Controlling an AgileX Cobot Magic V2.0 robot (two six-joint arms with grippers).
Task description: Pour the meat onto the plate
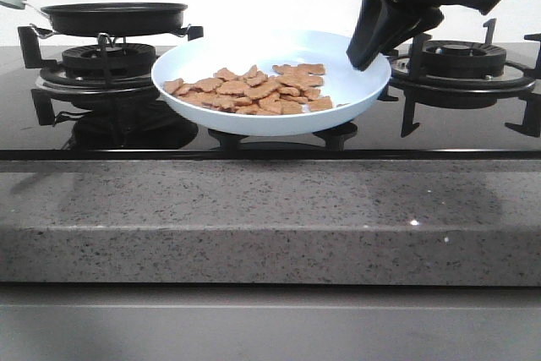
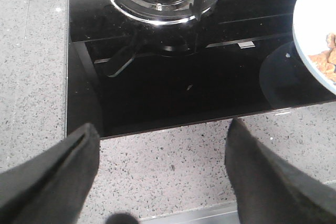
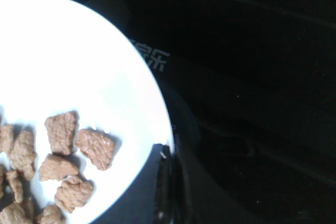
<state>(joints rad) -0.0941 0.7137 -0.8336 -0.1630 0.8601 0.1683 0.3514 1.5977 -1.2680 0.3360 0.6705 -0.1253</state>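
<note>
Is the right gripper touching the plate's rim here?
Touching. In the right wrist view, the right gripper clamps the plate at its rim edge; the front view agrees.

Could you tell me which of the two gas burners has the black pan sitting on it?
The left burner carries the black pan; the right burner stands bare.

Bright even front light, blown-out plate (image 3: 79, 66) in dim right wrist view, blurred left pincer (image 2: 163, 182) fingers
</note>
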